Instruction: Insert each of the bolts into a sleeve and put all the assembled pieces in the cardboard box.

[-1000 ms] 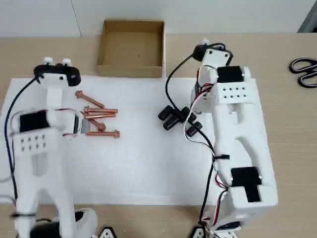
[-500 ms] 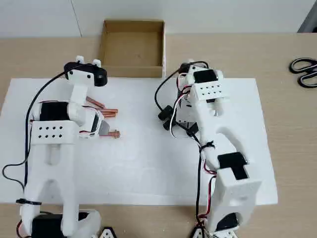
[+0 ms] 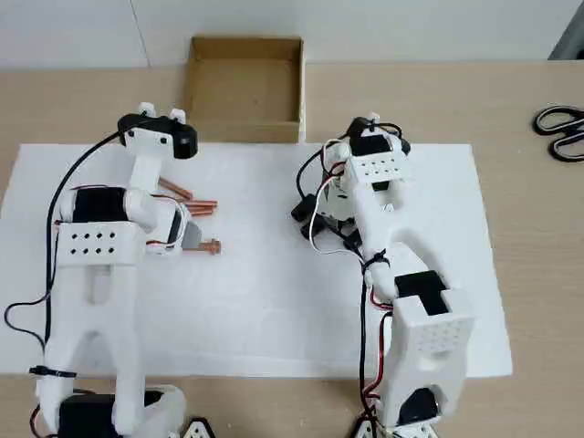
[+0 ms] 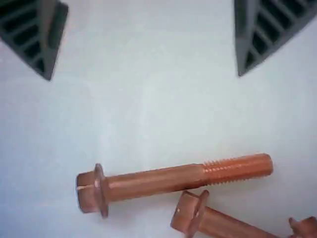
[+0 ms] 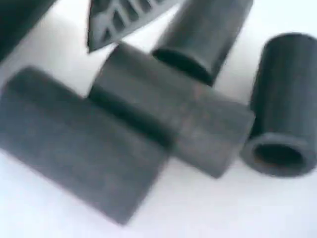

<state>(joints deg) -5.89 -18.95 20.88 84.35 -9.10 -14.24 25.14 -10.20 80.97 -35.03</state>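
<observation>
Bolts (image 3: 187, 208), copper-coloured, lie in a loose cluster on the white sheet (image 3: 255, 310). The left gripper (image 4: 143, 74) hangs just over them, jaws wide apart and holding nothing. The black sleeves (image 5: 168, 114) lie bunched under the right gripper (image 3: 336, 203); whether it is apart or together, I cannot tell. The cardboard box (image 3: 245, 130) stands open-topped beyond the sheet, its brown floor bare.

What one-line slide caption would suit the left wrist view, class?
Open left tool poised over copper bolts lying loose on the white sheet, none yet grasped.
</observation>
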